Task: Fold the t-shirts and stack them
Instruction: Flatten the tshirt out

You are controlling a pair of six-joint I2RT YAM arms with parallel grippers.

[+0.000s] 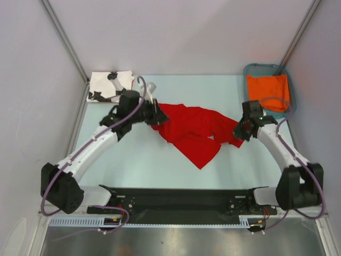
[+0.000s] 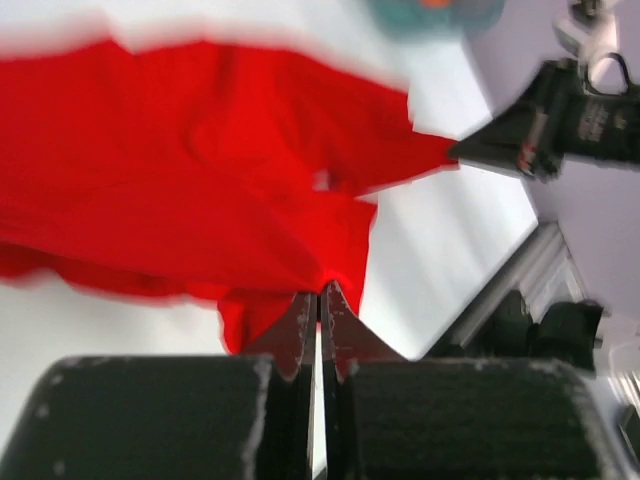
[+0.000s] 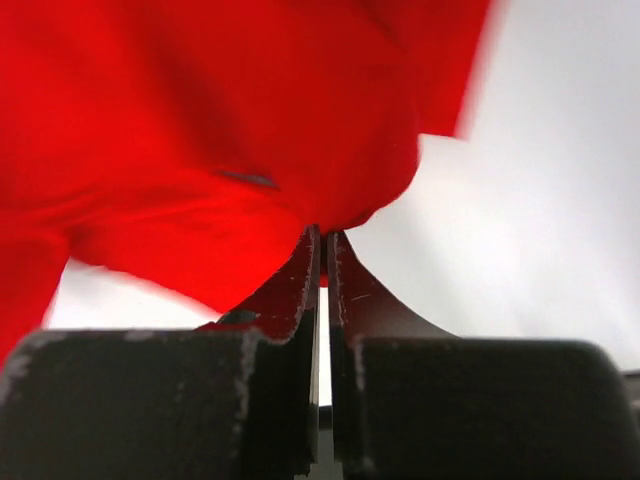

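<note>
A soft cloth, bright red t-shirt [image 1: 197, 133] is stretched across the middle of a pale blue-green table [image 1: 149, 165], bunched and creased, with one loose flap pointing toward the near edge. The left gripper [image 2: 320, 297] is pinched tight on the shirt's left edge, and the right gripper [image 3: 325, 238] is clamped on a fold at its right edge. In each wrist view the fingers meet with red fabric caught between them. The step in hand looks like spreading the garment flat before folding. To do that well, the two arms would likely draw apart evenly and at a matching height so the wrinkles pull out, then lay the cloth down without letting the hanging flap tuck underneath. Which parts of the shirt are held, sleeve or hem, cannot be told. A white t-shirt with black printed shapes [image 1: 106, 85] lies folded at the far left corner, just behind the left arm and close to its wrist. A teal plastic basket [image 1: 265, 65] stands at the far right corner holding an orange cloth [image 1: 269, 90], near the right arm's wrist, which leaves little room to swing outward.
</note>
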